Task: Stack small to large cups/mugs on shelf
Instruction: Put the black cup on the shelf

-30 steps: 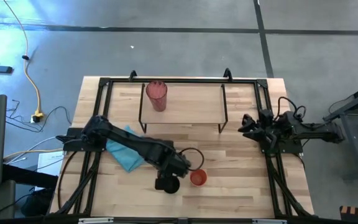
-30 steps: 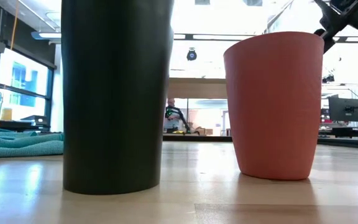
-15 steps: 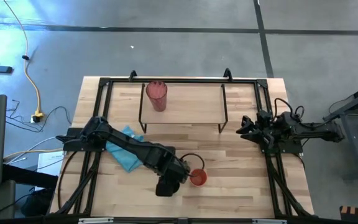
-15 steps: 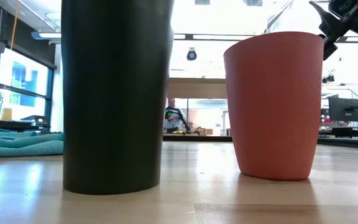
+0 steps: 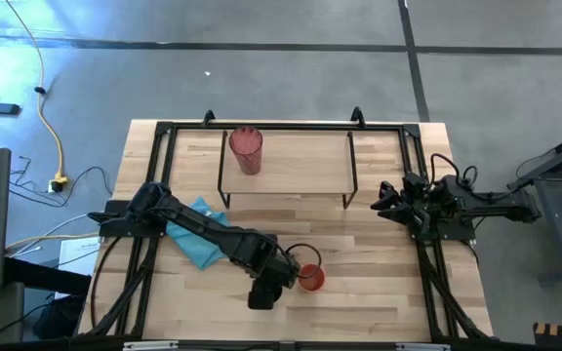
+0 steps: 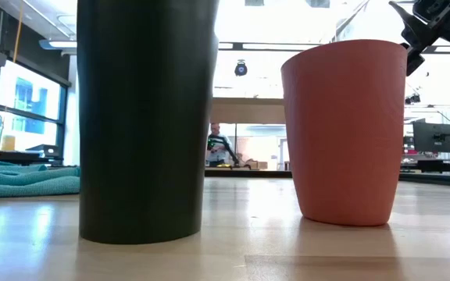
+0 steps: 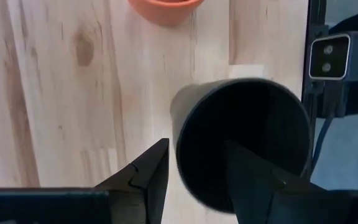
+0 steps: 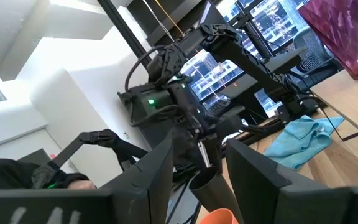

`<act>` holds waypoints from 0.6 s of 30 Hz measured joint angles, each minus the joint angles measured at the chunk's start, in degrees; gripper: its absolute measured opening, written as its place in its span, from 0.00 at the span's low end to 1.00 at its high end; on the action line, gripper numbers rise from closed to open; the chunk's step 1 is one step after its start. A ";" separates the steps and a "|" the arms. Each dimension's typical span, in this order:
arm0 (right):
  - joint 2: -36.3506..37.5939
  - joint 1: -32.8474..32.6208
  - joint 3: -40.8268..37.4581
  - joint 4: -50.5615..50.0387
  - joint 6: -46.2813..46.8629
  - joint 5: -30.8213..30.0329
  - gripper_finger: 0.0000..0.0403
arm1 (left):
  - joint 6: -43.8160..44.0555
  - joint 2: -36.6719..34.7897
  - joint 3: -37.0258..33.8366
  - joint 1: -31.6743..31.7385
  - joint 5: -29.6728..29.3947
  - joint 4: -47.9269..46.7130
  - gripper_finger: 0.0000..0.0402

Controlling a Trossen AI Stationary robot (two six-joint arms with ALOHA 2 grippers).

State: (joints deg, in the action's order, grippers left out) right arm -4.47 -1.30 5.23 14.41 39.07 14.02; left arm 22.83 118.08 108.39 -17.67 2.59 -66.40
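The left gripper was seen near the front edge of the table, reaching down over the black cup. In the left wrist view its two fingers were spread apart, one outside the cup's wall and the other over the cup's open mouth, so that the rim of the black cup lay between them; no grip on the wall could be made out. The black cup stood upright on the table, and the red-orange cup stood upright just beside it, toward the right edge, the two not touching in the low view, where the black cup and the red-orange cup were separated by a clear gap. A teal cloth lay on the table toward the left edge, partly covered by the left arm.

The right gripper was held near the right edge of the table, beside the right end of the shelf, with its fingers apart and nothing between them.

The pink-red tumbler stood upright on the shelf's wooden top, near its left end. The shelf itself was set along the back edge of the table. A person was visible far off in the room beyond the table.
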 joint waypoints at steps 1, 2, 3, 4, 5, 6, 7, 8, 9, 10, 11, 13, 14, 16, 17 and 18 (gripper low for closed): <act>0.00 0.00 0.00 0.00 0.00 0.00 0.35 | 0.13 0.00 -0.19 0.02 0.00 0.40 0.34; 0.00 0.00 0.00 0.00 0.02 0.00 0.35 | 0.15 0.00 -0.21 0.02 -0.02 0.50 0.34; 0.00 0.00 0.00 0.00 0.02 0.00 0.35 | 0.15 0.00 -0.21 0.02 -0.15 0.57 0.34; 0.00 0.00 0.00 0.00 0.04 0.00 0.35 | 0.16 0.00 -0.21 0.02 -0.49 0.63 0.33; 0.00 0.00 0.00 0.00 0.07 0.00 0.35 | 0.17 0.00 -0.21 0.02 -0.80 0.64 0.33; 0.00 0.00 0.00 0.00 0.06 0.00 0.35 | 0.15 0.00 -0.21 0.02 -1.03 0.64 0.32; 0.00 0.00 0.00 0.00 0.00 0.00 0.35 | 0.18 0.00 -0.21 0.02 -1.41 0.64 0.30; 0.00 0.00 0.00 0.00 0.00 0.00 0.35 | 0.19 0.00 -0.21 0.02 -2.02 0.62 0.27; 0.00 0.00 0.00 0.00 0.00 0.00 0.35 | 0.17 0.00 -0.21 0.02 -2.27 0.60 0.23; 0.00 0.00 0.00 -0.02 -0.02 0.00 0.35 | 0.19 0.00 -0.21 0.04 -2.40 0.50 0.19; 0.00 0.00 0.00 -0.06 -0.02 0.00 0.35 | 0.18 0.00 -0.21 0.04 -2.43 0.26 0.13; 0.00 0.00 0.00 -0.42 -0.02 0.00 0.35 | 0.13 0.00 -0.21 0.04 -2.37 -0.12 0.04; -0.01 0.00 0.00 -0.57 -0.02 0.00 0.35 | 0.13 0.00 -0.21 0.04 -2.35 -0.31 0.03; -0.02 0.00 0.00 -1.02 -0.02 0.01 0.35 | 0.12 0.00 -0.21 0.04 -2.32 -0.89 0.03; -0.02 0.00 0.00 -1.21 -0.04 0.00 0.35 | 0.13 0.00 -0.21 0.04 -2.44 -1.17 0.02; -0.02 0.00 0.00 -1.52 -0.02 0.00 0.35 | 0.15 0.00 -0.21 0.04 -2.93 -1.33 0.01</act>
State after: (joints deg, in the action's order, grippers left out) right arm -4.49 -1.30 5.23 12.89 39.05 14.02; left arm 22.99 118.08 108.18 -17.63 -0.34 -67.73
